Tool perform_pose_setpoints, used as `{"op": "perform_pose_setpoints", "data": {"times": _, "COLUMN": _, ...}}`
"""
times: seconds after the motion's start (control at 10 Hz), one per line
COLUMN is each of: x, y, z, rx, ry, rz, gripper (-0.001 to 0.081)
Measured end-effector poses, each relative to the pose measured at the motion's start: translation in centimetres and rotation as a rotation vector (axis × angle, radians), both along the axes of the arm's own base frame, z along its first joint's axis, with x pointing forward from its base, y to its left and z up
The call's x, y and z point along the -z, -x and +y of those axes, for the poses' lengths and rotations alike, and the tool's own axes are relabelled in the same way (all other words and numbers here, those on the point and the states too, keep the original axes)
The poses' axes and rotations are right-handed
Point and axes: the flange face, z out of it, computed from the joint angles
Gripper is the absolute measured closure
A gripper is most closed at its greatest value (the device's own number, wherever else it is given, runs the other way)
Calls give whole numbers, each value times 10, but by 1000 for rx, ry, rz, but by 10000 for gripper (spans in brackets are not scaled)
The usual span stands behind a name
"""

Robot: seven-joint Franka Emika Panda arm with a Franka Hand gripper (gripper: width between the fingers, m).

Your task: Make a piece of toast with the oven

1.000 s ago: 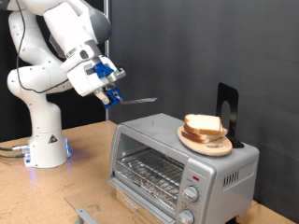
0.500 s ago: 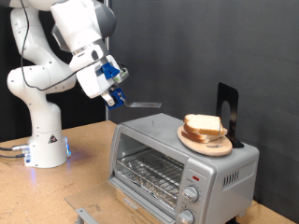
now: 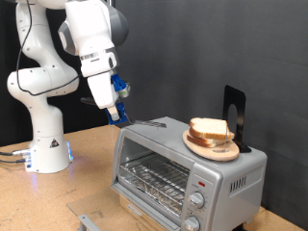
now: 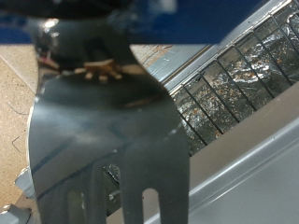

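The silver oven stands at the exterior view's lower right, and its wire rack shows at the front. Two stacked slices of toast lie on a round wooden plate on the oven's top. My gripper, with blue fingers, is shut on a metal fork. It hangs just to the left of the oven's top corner, and the fork points right over the oven's top, well short of the toast. In the wrist view the fork fills the picture, with the oven's rack behind it.
A thin black upright stand rises behind the plate on the oven. The arm's white base stands on the wooden table at the left. The small grey metal piece at the front is the handle of the oven's open glass door.
The gripper has swung down and turned with the fork. The fork has dropped a little, to just over the oven's top left corner.
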Motion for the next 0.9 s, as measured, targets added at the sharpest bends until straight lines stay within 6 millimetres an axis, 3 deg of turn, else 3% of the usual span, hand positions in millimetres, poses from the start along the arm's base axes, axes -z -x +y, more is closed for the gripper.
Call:
{"op": "perform_pose_setpoints", "data": {"times": 0.3, "x": -2, "y": 3, "z": 21, "rx": -56, "ry": 27, "rz": 67, "gripper": 406}}
{"op": "perform_pose_setpoints", "data": {"times": 0.6, "x": -25, "y": 3, "z": 50, "rx": -98, "ry": 50, "rz": 148, "gripper": 406}}
{"op": "perform_pose_setpoints", "data": {"times": 0.9, "x": -38, "y": 1, "z": 67, "rx": -71, "ry": 53, "rz": 164, "gripper": 406}}
